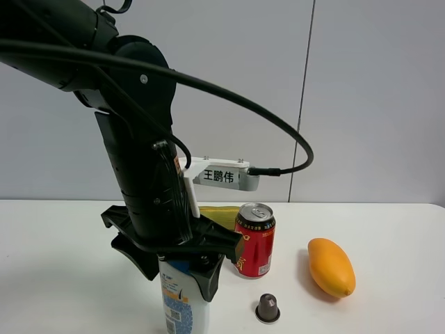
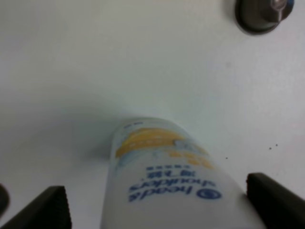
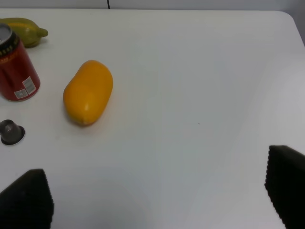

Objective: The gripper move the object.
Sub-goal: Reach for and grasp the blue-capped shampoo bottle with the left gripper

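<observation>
The object, a white shampoo bottle [image 1: 185, 306] with a blue and orange label, stands upright at the table's front left. My left gripper [image 1: 177, 273], a large black claw, comes down over its top, with one finger on each side of the upper body. In the left wrist view the bottle [image 2: 162, 162] fills the space between the two black fingertips, and the left gripper [image 2: 159, 205] is shut on it. The cap is hidden by the claw. The right gripper [image 3: 157, 200] hangs open over bare table, with nothing between its fingers.
A red drink can [image 1: 255, 242] stands just right of the bottle, with a yellow-green fruit [image 1: 219, 214] behind it. A dark coffee capsule [image 1: 268, 307] lies in front of the can. An orange mango [image 1: 331, 266] lies further right. The white table [image 1: 389, 229] ends at a grey wall.
</observation>
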